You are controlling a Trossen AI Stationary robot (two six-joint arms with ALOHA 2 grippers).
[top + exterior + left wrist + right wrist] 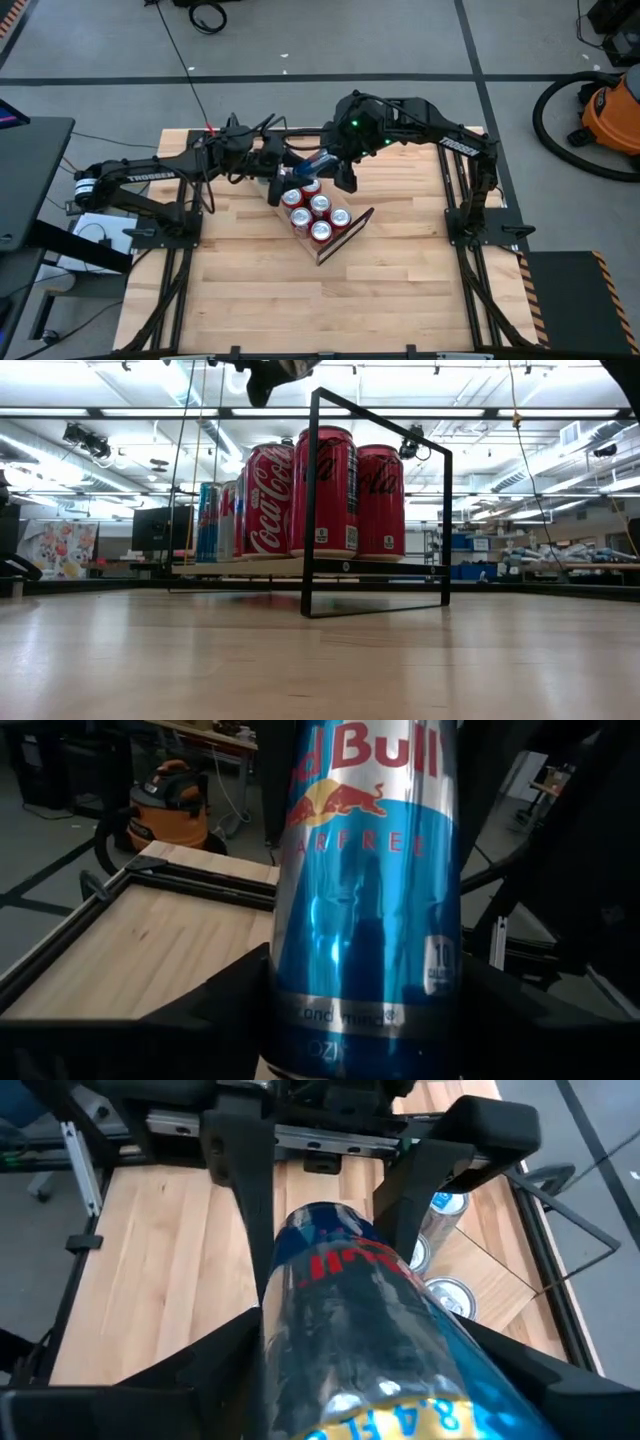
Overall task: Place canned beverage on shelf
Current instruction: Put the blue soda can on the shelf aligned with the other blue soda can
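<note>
Shelf [300, 567] at centre, seen end-on: black wire frame [312, 500] nearest, light plank raised off the table [320, 660]. Three red Coca-Cola cans [322, 490] upright on the plank, packed close side by side. Blue-and-silver cans [209, 520] farther back toward 9 o'clock, partly hidden behind the red ones. Dark arm part [265, 375] hanging in at 12 o'clock, cut off by the edge. Ceiling light strips across the room behind.

cans [312, 213] on shelf [355, 228] — table [400, 280] centre

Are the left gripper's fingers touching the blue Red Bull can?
Touching. In the left wrist view both fingers press against the sides of the blue Red Bull can, with no gap.
</note>
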